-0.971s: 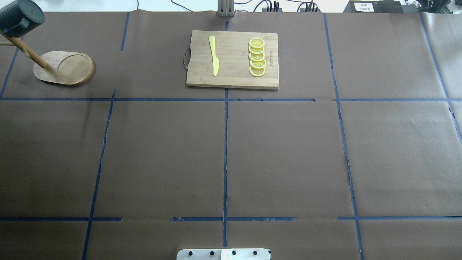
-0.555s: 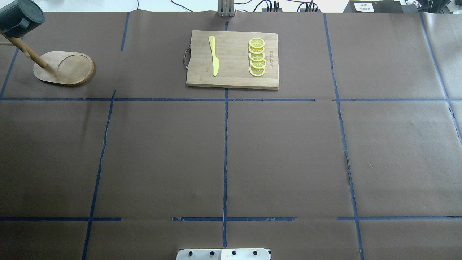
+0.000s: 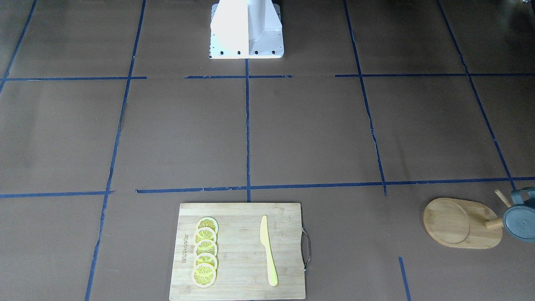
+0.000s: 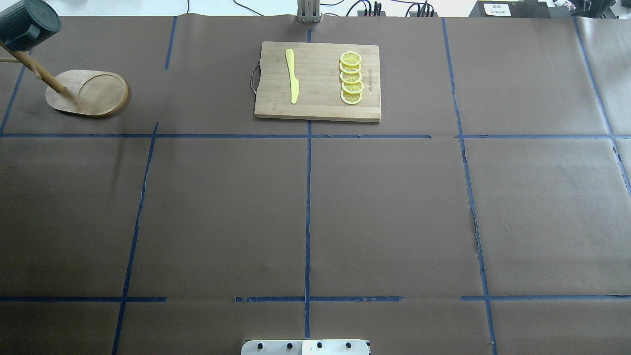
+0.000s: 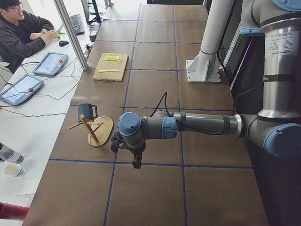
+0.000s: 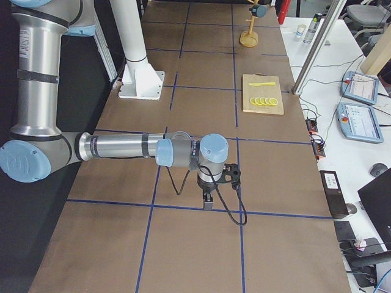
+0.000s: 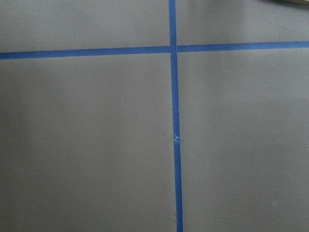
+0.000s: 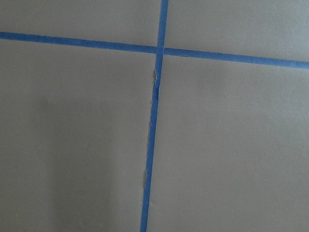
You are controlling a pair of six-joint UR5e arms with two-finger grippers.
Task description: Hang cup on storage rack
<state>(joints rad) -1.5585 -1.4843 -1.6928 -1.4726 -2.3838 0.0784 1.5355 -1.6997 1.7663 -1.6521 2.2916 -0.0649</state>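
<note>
Cup point(image 4: 28, 22) hangs on rack point(image 4: 98, 93) peg, upper left, so task looks done; left gripper point(image 5: 137, 162) and right gripper point(image 6: 207, 199) sit well clear, opening can't be told.

Left arm point(image 5: 202, 125) stretched out level, wrist bent, left claw point(image 5: 137, 163) pointing straight down. Right arm point(image 6: 116, 146) same pose, right claw point(image 6: 208, 201) pointing down too. Can't tell whether either claw is spread or closed.

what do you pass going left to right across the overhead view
cup → storage rack base → then, on the cutting board, knife → lemon slices
</note>
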